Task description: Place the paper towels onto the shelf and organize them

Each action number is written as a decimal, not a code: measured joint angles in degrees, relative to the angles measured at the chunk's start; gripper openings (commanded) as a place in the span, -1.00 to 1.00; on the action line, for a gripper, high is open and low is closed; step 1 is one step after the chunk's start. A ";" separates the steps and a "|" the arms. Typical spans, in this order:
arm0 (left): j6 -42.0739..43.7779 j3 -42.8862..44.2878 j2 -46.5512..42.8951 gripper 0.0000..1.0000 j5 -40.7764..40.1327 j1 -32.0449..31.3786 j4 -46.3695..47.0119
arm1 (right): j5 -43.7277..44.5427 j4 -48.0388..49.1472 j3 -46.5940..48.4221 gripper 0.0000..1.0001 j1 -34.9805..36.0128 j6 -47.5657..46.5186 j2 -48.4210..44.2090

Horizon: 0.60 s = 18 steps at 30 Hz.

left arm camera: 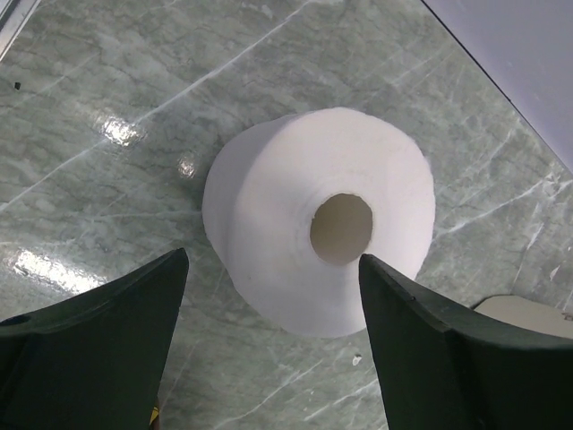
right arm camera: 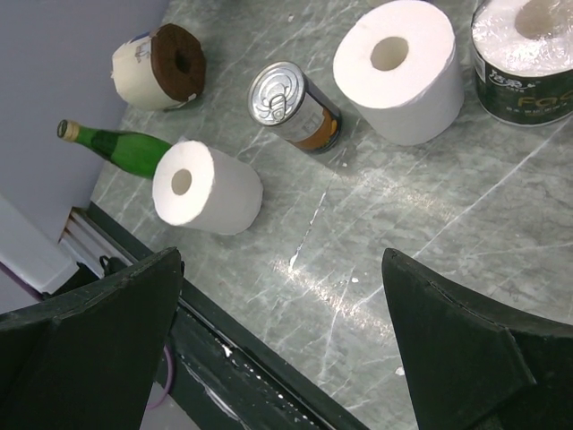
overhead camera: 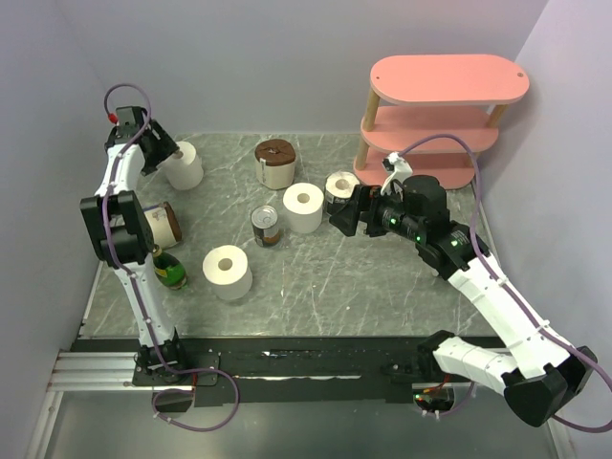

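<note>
A white paper towel roll [overhead camera: 185, 164] stands upright at the back left. My left gripper [overhead camera: 164, 153] hovers over it, open. In the left wrist view the roll [left arm camera: 313, 215] sits just past the gripper [left arm camera: 273, 255], with a gap at the left finger [left arm camera: 107, 331]. Two more white rolls [overhead camera: 303, 207] [overhead camera: 228, 272] stand mid-table. A black-printed roll [overhead camera: 340, 186] stands next to my right gripper [overhead camera: 339, 215], which is open and empty [right arm camera: 282, 255]. The pink shelf [overhead camera: 449, 78] stands at the back right, its boards bare.
A cream roll with a brown top [overhead camera: 274, 163] stands at the back. Another cream roll [overhead camera: 163, 223] lies by the left arm. A metal can [overhead camera: 266, 226] and a green bottle [overhead camera: 169, 268] are on the marble table [overhead camera: 335, 287]. Walls close in on both sides.
</note>
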 measured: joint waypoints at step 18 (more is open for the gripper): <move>-0.02 2.43 3.63 0.28 0.04 0.33 -0.33 | 0.24 0.00 1.03 0.98 0.00 0.20 0.15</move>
